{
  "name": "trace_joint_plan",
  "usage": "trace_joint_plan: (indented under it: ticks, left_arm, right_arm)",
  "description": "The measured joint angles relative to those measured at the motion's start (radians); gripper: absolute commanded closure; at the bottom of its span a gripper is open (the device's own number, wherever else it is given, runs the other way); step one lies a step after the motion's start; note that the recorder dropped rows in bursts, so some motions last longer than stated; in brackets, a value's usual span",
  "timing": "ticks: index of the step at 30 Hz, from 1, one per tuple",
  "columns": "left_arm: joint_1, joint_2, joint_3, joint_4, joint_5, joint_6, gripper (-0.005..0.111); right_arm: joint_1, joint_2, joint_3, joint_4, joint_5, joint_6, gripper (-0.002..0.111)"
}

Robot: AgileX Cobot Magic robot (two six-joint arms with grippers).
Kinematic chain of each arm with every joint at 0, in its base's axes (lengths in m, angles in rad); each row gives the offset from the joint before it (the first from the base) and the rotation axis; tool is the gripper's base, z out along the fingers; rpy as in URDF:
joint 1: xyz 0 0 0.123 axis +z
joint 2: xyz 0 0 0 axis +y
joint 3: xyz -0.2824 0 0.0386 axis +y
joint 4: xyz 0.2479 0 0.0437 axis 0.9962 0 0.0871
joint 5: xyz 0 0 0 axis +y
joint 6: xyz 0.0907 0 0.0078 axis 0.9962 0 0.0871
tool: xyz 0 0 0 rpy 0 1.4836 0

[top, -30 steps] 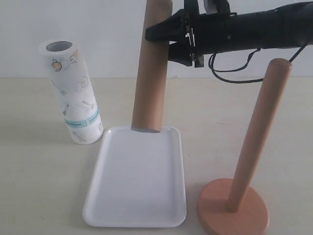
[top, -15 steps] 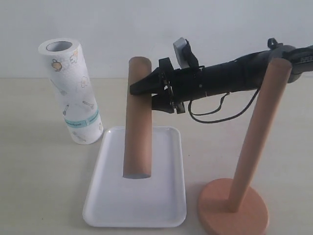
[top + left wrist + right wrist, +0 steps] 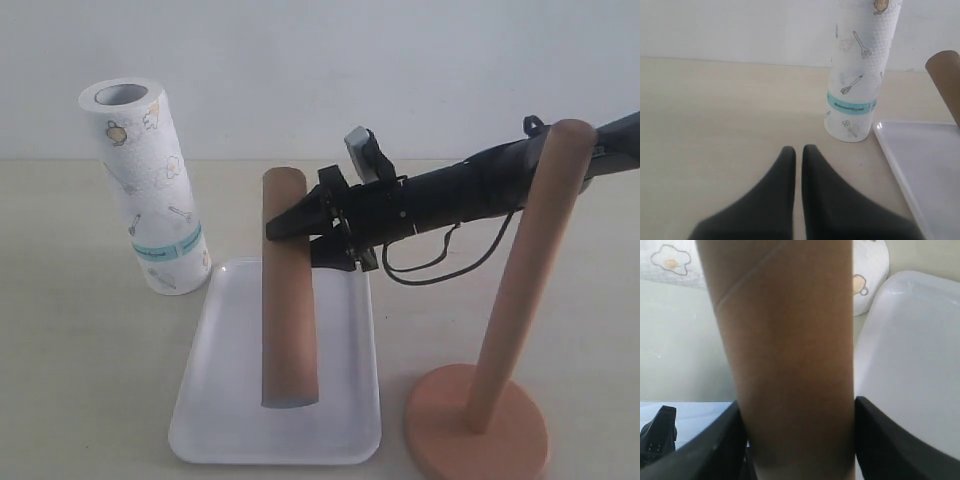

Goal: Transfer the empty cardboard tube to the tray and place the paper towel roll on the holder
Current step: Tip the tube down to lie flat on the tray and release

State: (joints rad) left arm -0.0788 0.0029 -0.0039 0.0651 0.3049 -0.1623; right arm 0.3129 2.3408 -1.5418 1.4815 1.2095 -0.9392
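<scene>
Nearest you, the tray (image 3: pixel 340 430) lies on the tabletop (image 3: pixel 80 360), with the holder (image 3: pixel 520 290) just beside its right edge, post bare. The empty cardboard tube (image 3: pixel 288 320) leans over the tray. Its lower end seems to touch the near part of the floor, and its upper part is clamped in the right claw (image 3: pixel 295 240). You are finishing the first step. I judge the next move is to lower the top inside the rim, release, then withdraw without clipping the post near that arm. Farther back, the paper towel roll (image 3: pixel 150 190) stands just beside the tray's far left corner. The left claw (image 3: pixel 796 150), pinched shut on nothing, faces it across open tabletop.
</scene>
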Motion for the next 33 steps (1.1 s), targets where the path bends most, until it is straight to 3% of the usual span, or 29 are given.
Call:
trace_joint_plan:
  ticks: [7, 33]
  left_arm:
    - [0.000, 0.000, 0.000, 0.000, 0.000, 0.000, 0.103]
    - [0.000, 0.000, 0.000, 0.000, 0.000, 0.000, 0.103]
  right_arm:
    - [0.026, 0.013, 0.000, -0.006, -0.001, 0.042, 0.091]
    - [0.034, 0.013, 0.061, -0.027, -0.140, 0.099, 0.091]
